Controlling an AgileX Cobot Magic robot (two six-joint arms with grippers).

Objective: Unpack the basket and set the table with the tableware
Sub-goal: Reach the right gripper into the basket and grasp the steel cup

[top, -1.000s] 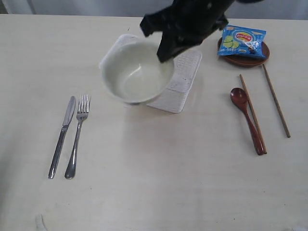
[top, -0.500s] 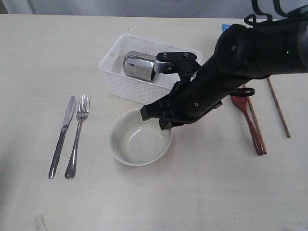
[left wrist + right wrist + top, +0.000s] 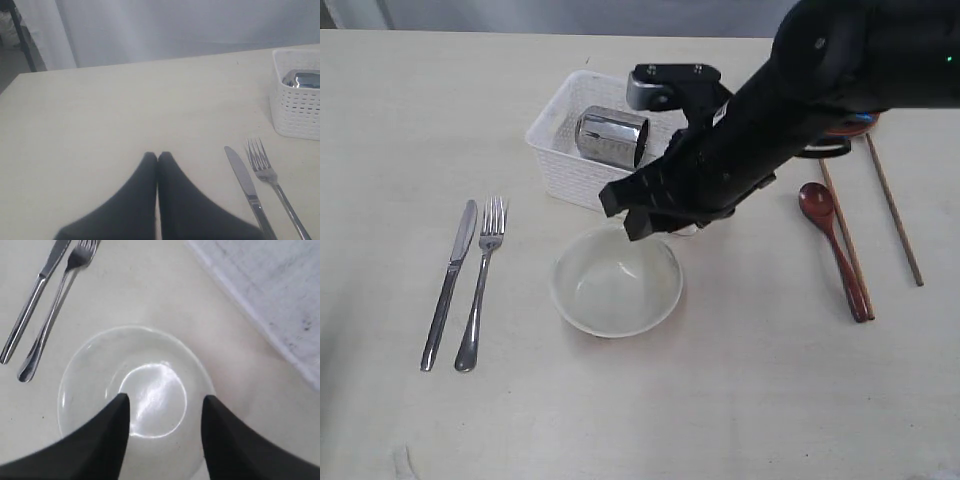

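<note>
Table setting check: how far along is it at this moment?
Done: knife and fork lie side by side left of the bowl, which sits on the table in front of the basket. Spoon and chopsticks lie to the right.
In hand: nothing. The right pincer hangs open over the bowl, and the left pincer is shut and empty.
Left: the steel cup lies in the basket.

Backdrop (image 3: 175,27): pale grey, hanging in faint vertical folds.
Dark pole (image 3: 23,41): thin, slanted, just beside the backdrop's edge.
</note>
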